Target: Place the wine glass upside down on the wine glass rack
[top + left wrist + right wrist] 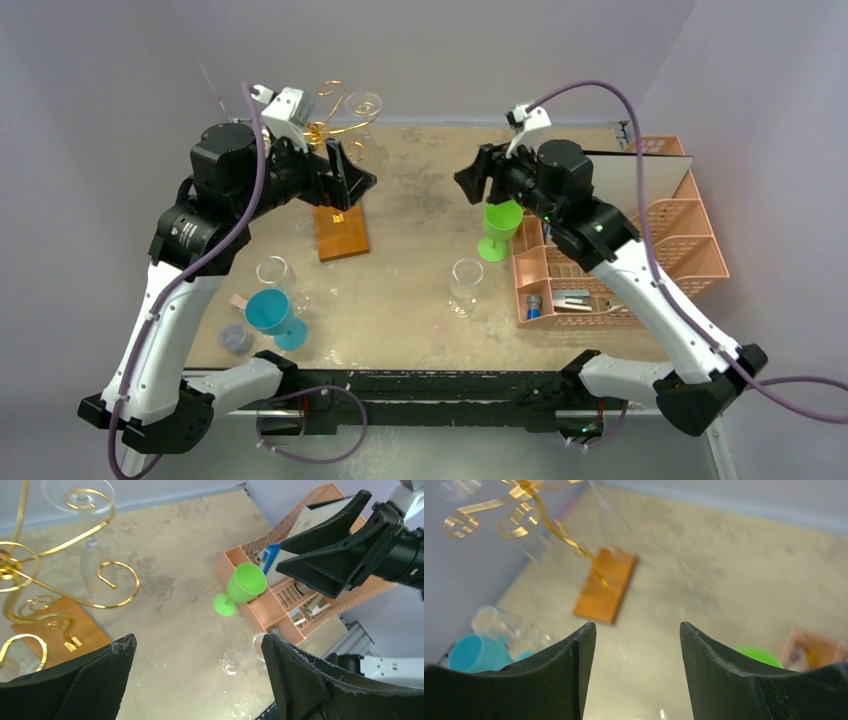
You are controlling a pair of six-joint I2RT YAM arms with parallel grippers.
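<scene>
The gold wire wine glass rack (335,112) stands on its orange-brown wooden base (341,232) at the back left. A clear wine glass (91,555) hangs upside down from one spiral arm, its foot on top. My left gripper (360,170) is open and empty, just right of the rack and above its base; the left wrist view shows its fingers wide apart (197,642). Another clear wine glass (466,285) stands upright mid-table. My right gripper (468,180) is open and empty in mid-air, facing the left one. The rack also shows, blurred, in the right wrist view (539,510).
A green goblet (500,228) stands beside the pink lattice organiser (690,250) on the right. A third clear glass (274,274), a blue goblet (270,315) and a small greyish cup (236,338) sit at the near left.
</scene>
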